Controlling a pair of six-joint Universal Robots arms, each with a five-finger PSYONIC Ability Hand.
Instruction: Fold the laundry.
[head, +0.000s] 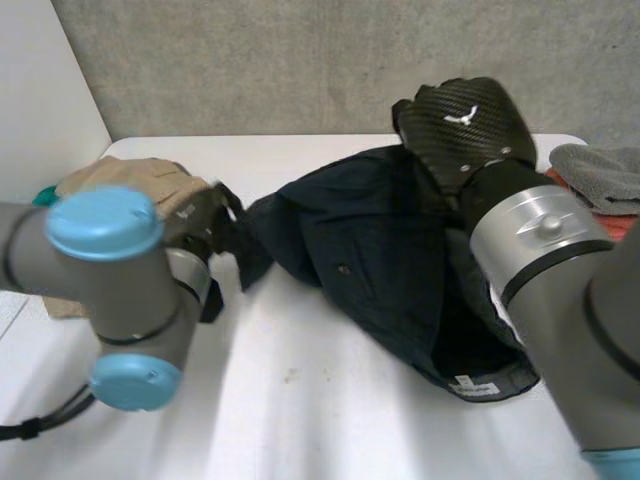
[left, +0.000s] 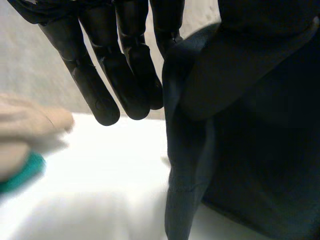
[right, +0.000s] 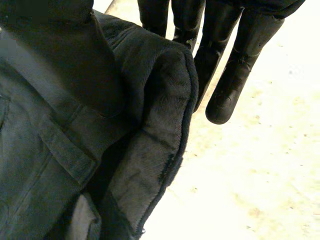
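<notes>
Over the middle of the white table, the dark garment is hanging between your two hands. No fold is showing in it yet, so the task is, by this reading, standing near its start. You are gripping the garment at two places. Your left hand is pinching the edge that lies toward the tan cloth, with the dark fabric passing between the thumb and straight fingers. Your right hand is pinching the far edge, where a thick hemmed band is sitting between its thumb and fingers. The fabric is reading as heavy navy twill, rumpled and doubled over itself, with a small button and a white label showing at the near edge. The corner at your left hand is hanging down toward the table. Spreading the garment flat and making every fold are remaining. The tan cloth and a grey cloth are waiting at the table's two ends — whether either is folded cannot be told
</notes>
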